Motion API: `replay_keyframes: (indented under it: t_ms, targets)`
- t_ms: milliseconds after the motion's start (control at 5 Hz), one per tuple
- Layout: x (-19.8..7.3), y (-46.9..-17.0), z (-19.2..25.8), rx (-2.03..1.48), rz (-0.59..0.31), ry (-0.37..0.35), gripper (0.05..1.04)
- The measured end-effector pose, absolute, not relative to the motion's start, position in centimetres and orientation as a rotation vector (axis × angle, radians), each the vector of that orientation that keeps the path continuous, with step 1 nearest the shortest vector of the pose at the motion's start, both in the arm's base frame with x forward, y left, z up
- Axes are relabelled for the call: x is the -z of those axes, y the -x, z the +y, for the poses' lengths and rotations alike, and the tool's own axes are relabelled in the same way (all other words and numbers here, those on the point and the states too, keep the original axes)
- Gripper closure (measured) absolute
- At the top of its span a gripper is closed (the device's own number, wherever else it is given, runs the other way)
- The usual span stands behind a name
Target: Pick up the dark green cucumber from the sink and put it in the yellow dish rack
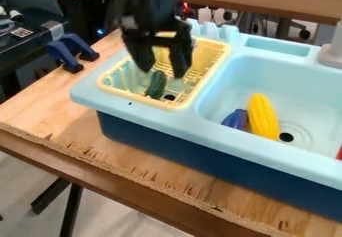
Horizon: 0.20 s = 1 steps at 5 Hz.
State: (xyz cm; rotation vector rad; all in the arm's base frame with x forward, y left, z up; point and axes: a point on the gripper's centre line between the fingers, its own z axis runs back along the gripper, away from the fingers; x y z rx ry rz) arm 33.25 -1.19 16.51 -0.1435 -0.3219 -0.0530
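the black gripper (162, 72) hangs over the yellow dish rack (182, 102), fingers spread wide with nothing between them; the toy cucumber (156, 84) sits in the rack just below. it should be light, stiff and a little slippery (hollow plastic, i'd guess), best gripped across its middle. one cucumber, one toy corn cob (263, 117), one toy eggplant (235, 119), one rack.

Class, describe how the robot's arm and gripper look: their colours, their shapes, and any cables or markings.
The arm is black and chunky. Its gripper is also black, with a broad, blocky body and two thick fingers that narrow towards their tips. Cables and markings cannot be made out for certain.
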Motion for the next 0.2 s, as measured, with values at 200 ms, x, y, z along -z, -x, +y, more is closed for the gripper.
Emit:
replay_keyframes:
  t_ms: [200]
  targets:
    - [-18.57,-32.85,-2.74,0.053,-0.297,0.126,0.073]
